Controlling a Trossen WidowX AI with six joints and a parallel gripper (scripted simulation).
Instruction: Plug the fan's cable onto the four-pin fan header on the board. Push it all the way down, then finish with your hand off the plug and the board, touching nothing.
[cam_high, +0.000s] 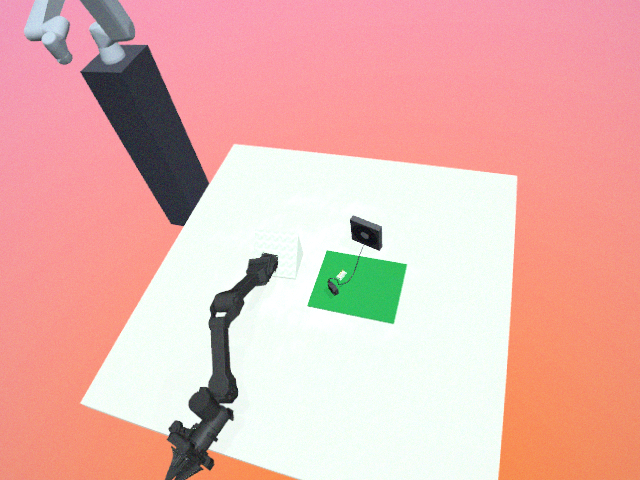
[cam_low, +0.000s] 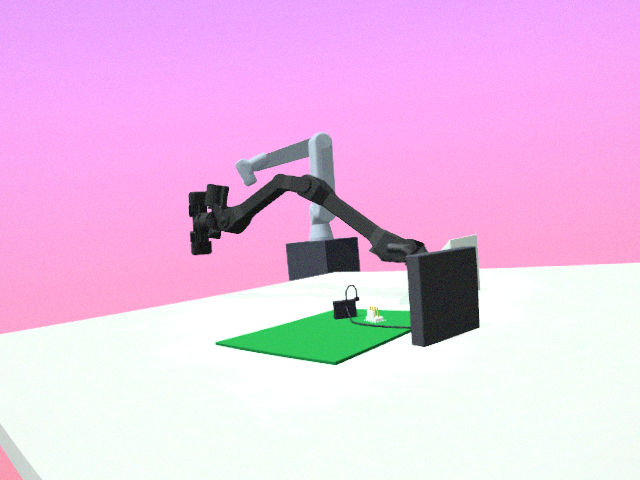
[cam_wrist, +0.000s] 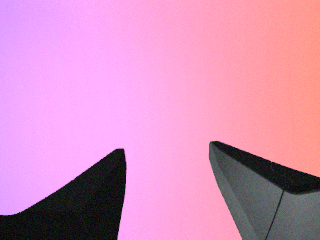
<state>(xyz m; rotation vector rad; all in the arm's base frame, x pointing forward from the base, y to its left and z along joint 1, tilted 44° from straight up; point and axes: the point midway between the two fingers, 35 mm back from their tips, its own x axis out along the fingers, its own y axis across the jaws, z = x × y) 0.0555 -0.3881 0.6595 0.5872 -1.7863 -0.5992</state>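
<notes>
Plug and table: small black plug over the broad white table's green board
Arm: black, reaching away from the board
Gripper: open, nothing between its fingers
Board: green, flat
Fan: upright near the board
Header: white, pins exposed, plug off it, just beside

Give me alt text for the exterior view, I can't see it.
A black plug sits beside, not on, the white pin header on a green board. Its cable runs to an upright dark fan; the black arm's tool is raised well away.
</notes>
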